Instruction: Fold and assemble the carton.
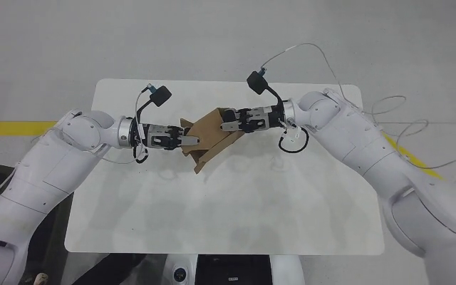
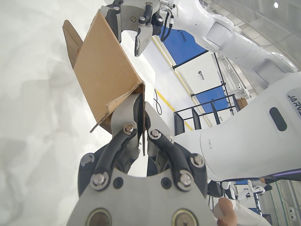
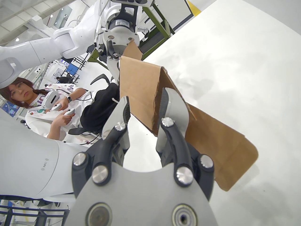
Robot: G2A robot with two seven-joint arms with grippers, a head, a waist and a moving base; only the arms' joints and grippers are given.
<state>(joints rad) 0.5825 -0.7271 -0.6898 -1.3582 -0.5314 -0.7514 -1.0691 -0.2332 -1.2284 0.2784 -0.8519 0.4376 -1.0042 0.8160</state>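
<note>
Carton (image 1: 212, 134) | long axis diagonal, tilted | left hand (image 2: 140, 109) clamps it | right hand (image 3: 145, 97) spread

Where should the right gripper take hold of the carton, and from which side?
Likely the folded edge of the carton opposite the left gripper, approached end-on by the right gripper: that thin ridge lies between its open fingers.

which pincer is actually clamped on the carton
The left pincer: it is shut on a flap of the carton. The right pincer is open, only straddling a carton edge.
</note>
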